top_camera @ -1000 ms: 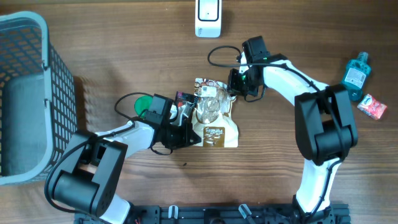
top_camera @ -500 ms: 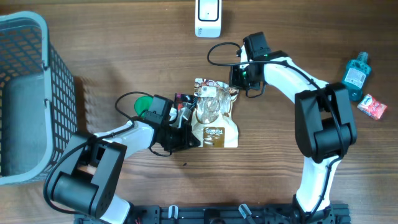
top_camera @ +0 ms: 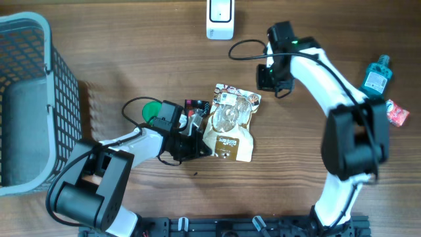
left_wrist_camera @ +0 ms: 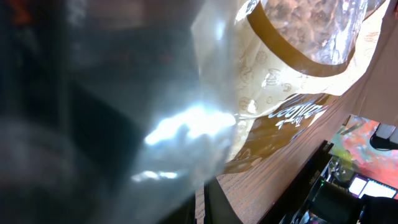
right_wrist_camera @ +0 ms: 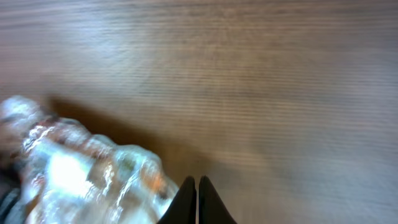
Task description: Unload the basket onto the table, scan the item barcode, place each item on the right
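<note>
On your wooden table (top_camera: 131, 59), the glossy cream-and-brown pouch (top_camera: 231, 131) could slip: left pincer (top_camera: 200, 135) seemingly clamps only its edge, right pincer (right_wrist_camera: 193, 190) shut, empty.

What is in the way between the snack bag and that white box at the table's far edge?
Nothing visible lies between the snack bag and the white box. The right arm's black cable loops just beside that path.

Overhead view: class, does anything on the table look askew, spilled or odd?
The snack bag lies askew in the middle, its glossy top crumpled and tilted rightward. The teal bottle lies flat at the far right. Nothing looks spilled.
</note>
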Controlling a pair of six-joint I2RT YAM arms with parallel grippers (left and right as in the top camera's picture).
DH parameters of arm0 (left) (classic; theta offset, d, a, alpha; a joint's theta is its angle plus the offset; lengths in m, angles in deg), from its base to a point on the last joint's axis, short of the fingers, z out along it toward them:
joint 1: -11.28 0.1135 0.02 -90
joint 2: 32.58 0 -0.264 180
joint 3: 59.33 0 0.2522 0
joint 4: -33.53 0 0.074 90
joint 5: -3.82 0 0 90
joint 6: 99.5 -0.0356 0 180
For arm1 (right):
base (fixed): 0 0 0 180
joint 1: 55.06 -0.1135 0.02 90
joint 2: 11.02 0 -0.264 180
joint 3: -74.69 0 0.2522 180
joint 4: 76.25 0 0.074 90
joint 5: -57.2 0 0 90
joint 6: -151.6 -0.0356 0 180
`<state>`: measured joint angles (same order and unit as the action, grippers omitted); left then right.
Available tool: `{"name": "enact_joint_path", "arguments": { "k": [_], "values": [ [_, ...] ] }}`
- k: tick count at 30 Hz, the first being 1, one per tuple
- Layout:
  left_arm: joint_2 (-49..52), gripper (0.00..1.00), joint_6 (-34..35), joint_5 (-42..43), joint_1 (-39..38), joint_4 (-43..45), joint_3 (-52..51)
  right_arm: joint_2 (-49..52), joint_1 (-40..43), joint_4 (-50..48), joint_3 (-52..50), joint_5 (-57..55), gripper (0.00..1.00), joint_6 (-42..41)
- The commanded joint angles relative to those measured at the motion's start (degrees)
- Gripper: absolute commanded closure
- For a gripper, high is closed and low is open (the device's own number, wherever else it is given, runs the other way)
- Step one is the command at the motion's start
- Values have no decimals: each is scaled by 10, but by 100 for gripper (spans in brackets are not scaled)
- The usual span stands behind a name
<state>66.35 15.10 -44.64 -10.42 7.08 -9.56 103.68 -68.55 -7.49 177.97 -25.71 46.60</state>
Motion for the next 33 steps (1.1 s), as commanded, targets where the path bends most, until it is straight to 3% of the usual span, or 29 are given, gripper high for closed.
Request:
{"name": "enact_joint_path", "arguments": {
  "k": [1, 4, 16, 33],
  "values": [
    [45, 96, 14, -146, -3, -28, -43, -67, -1, 45, 19, 6, 95, 14],
    [45, 96, 14, -146, -3, -28, -43, -68, -4, 63, 8, 72, 95, 15],
    [45, 96, 14, -146, -3, -28, -43, -59, -95, 2, -57, 88, 96, -3],
    [45, 96, 14, -146, -3, -28, -43, 8, -99, -37, -119, 109, 96, -16]
  ]
}}
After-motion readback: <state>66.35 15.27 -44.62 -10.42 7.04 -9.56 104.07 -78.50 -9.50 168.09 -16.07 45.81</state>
